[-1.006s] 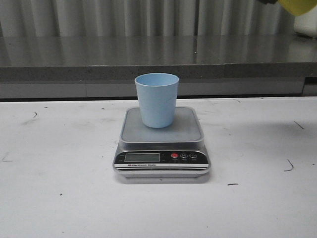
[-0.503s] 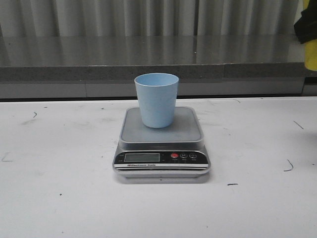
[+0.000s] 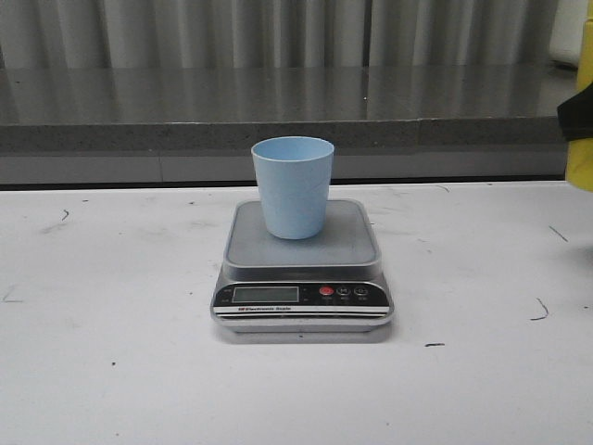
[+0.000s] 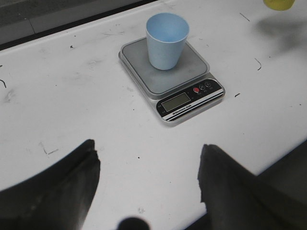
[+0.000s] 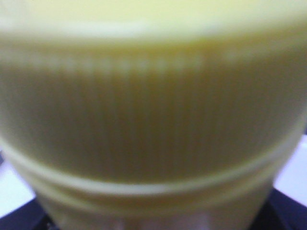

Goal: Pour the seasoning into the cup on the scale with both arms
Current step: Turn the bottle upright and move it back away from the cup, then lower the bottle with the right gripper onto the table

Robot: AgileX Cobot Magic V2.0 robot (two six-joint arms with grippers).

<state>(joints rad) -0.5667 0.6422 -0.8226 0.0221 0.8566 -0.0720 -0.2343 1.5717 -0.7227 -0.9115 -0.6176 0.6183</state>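
Observation:
The pale blue cup [image 3: 293,185] stands upright on the steel platform of the silver scale [image 3: 350,243], mid-table. The yellow seasoning bottle [image 3: 583,169] shows at the far right edge of the front view, with my right gripper [image 3: 576,121] shut around it as a black band. Its ribbed yellow cap [image 5: 153,120] fills the right wrist view, blurred. My left gripper [image 4: 148,146] is open and empty above the near table, well short of the scale [image 4: 188,101] and cup [image 4: 166,34]. The bottle's base [image 4: 278,3] also shows there, far beyond the scale.
A white table [image 3: 111,371] with small black marks bears the scale. A grey stone ledge [image 3: 185,107] and grey curtain run along the back. The table's near edge [image 4: 268,165] shows in the left wrist view.
The bottle in my right gripper has come down along the right edge of the front view, from the top corner to mid-height. Cup and scale have not moved.

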